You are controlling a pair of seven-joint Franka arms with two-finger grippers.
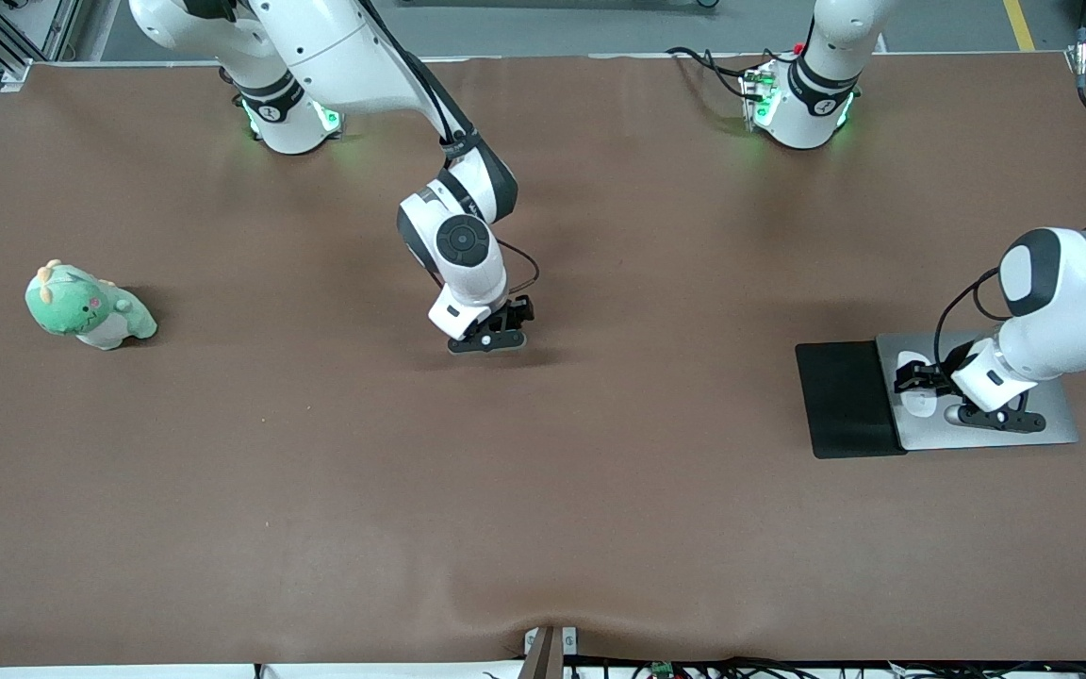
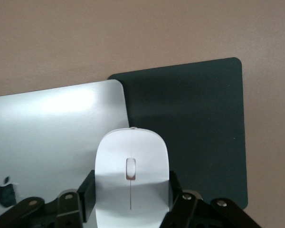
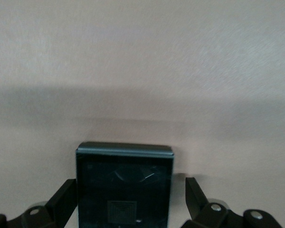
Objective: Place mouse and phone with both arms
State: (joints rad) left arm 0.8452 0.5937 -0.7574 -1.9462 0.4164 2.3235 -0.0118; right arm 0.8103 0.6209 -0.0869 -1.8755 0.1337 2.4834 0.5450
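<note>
Nearest the front camera lies the black mat [image 1: 847, 401], touching a closed silver laptop [image 1: 1047, 420] at the left arm's end of the table. Above that laptop the left gripper [image 1: 918, 377] pinches the mouse [image 2: 131, 183] by its sides, long axis running straight out from the fingers [image 2: 180, 204]. At mid-table the right gripper [image 1: 496, 332] stands low, fingers [image 3: 61, 202] spread, the phone [image 3: 124, 190] lying between them untouched. The right arm is the one to close on it.

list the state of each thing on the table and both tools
mouse: held in the air over the closed laptop, between the left tool's fingers
phone: flat on the brown table, between the open right tool's fingers
black mat: flat, partly under the laptop
plush toy: untouched, toward the right arm's end
</note>
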